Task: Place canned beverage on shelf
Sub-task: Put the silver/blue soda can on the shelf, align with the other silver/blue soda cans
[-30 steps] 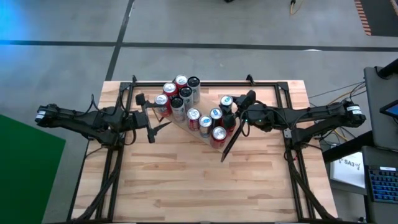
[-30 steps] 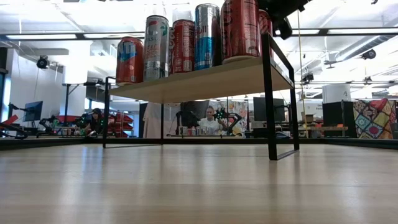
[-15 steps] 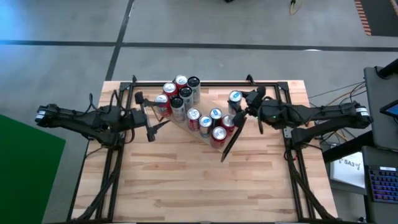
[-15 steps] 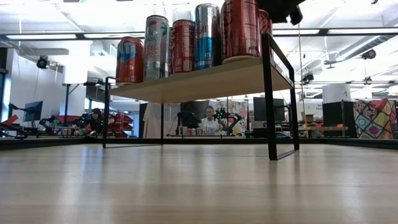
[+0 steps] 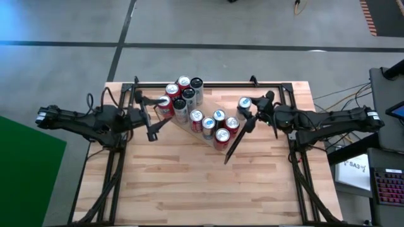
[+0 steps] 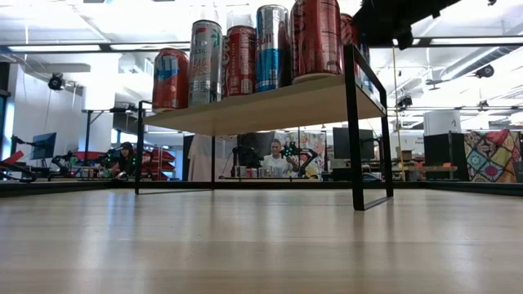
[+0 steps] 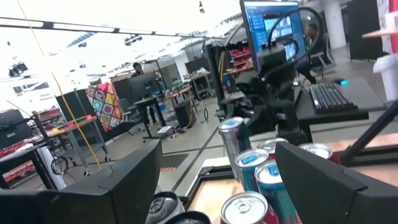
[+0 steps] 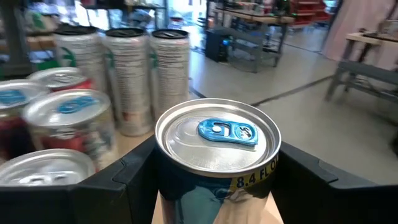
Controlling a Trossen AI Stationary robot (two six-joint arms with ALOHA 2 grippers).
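Right gripper (image 5: 247,113) sits right of centre in the high view, clenched on a can (image 5: 243,104) with a silver lid and a blue tab. In the right wrist view that can (image 8: 216,155) fills the middle of the frame, a dark finger (image 8: 127,180) pressed against each side, so the can is right between the fingertips, upright. Yellow print on its side reads "8.4 FL O", cut off there.

The can is lifted just off the right end of the shelf (image 5: 232,146), which runs on a diagonal from upper centre down to the right across the table (image 5: 189,189). In the low view the shelf (image 6: 270,104) shows as a pale plank on thin black legs, with the held can hidden behind the dark arm at the upper right.

On the shelf now: 11 cans (image 5: 189,104) that I count from above, 6 bunched at the upper-left end and 5 toward the right end, red, silver and black, all upright. Some labels on those are readable.

Left gripper (image 5: 151,116) hovers at the left end of the shelf, jaws apart, nothing between them, close to a red can (image 5: 165,104) but whether it touches is unclear.
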